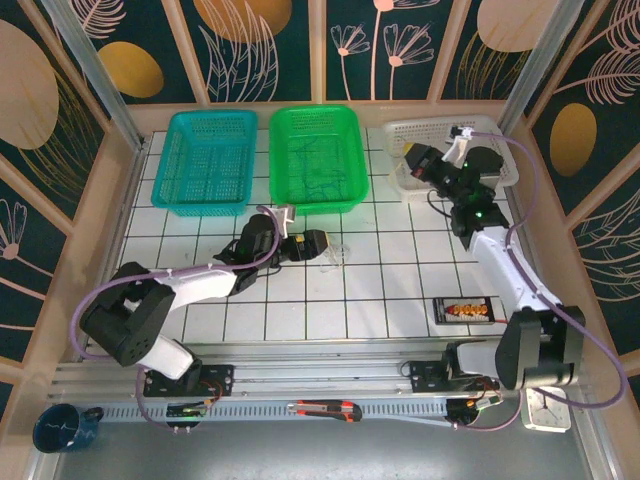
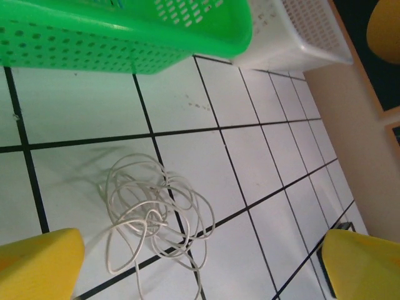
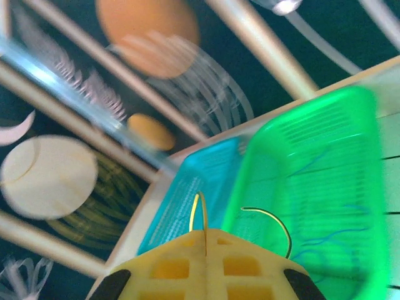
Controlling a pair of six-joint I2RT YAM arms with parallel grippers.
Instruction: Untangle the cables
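Left gripper point(image 2: 200, 256): jaws wide open, nothing in them. The white cable point(image 2: 153, 209) lies flat on the table point(image 2: 75, 112) straight ahead of the jaws, between the two fingers point(image 2: 37, 265) and biased toward the left one. It is a loose, round coil of overlapping loops with no real long axis. Its loose tails run back toward the jaws.

Right gripper point(image 3: 206, 240): jaws closed on a thin yellow cable point(image 3: 269, 219), with two curved ends sticking out past the tips. That view is blurred, so I can't tell how much of the cable is held. In the top view the right gripper sits up by the white basket point(image 1: 500, 150), well apart from the white coil. The left arm is clearly the nearer one.

Beyond the coil, further ahead of the left jaws, is the green basket point(image 2: 125, 37) with blue cables point(image 1: 315, 165) inside. The teal basket point(image 1: 210, 160) sits beside it. Nothing stands between the left jaws and the coil.

My read: the next move is a short advance and drop to pinch one outer loop or a tail. The risk is that the cord is thin and flat on the tile, so the pads could close over it, or grab several loops at once and drag the whole knot.
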